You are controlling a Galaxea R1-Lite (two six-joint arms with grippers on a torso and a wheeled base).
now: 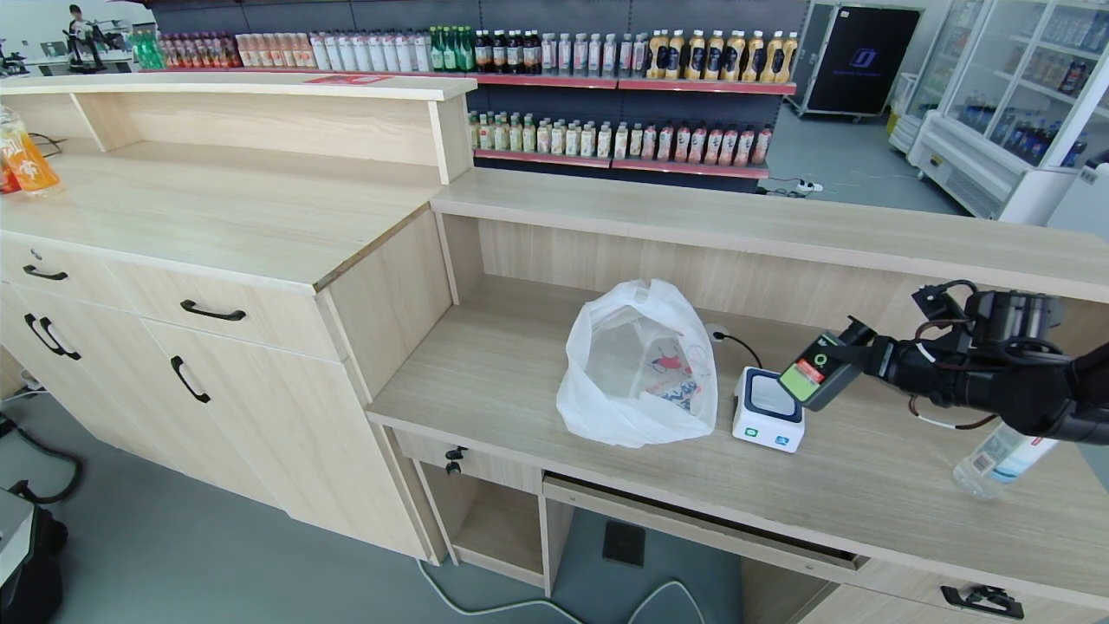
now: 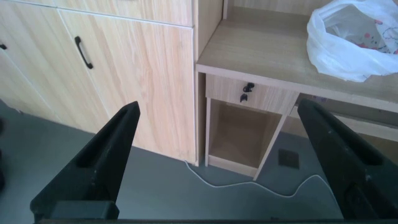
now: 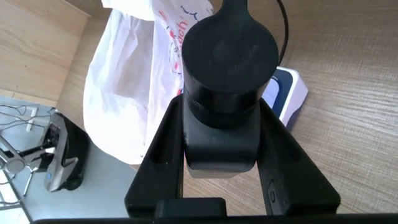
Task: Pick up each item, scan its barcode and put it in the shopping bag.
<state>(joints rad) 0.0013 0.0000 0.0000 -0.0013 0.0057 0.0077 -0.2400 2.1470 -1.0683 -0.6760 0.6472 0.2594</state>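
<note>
My right gripper is shut on a dark, round-ended container with a green and red label, holding it tilted just above and to the right of the white and blue barcode scanner. In the right wrist view the container sits between the fingers, with the scanner and the bag beyond it. The white plastic shopping bag stands open on the counter, left of the scanner. My left gripper hangs open over the floor in front of the cabinets, the bag far off.
A clear plastic bottle stands on the counter under my right arm. The scanner's cable runs behind the bag. The counter's back wall rises behind; a taller counter with drawers stands to the left.
</note>
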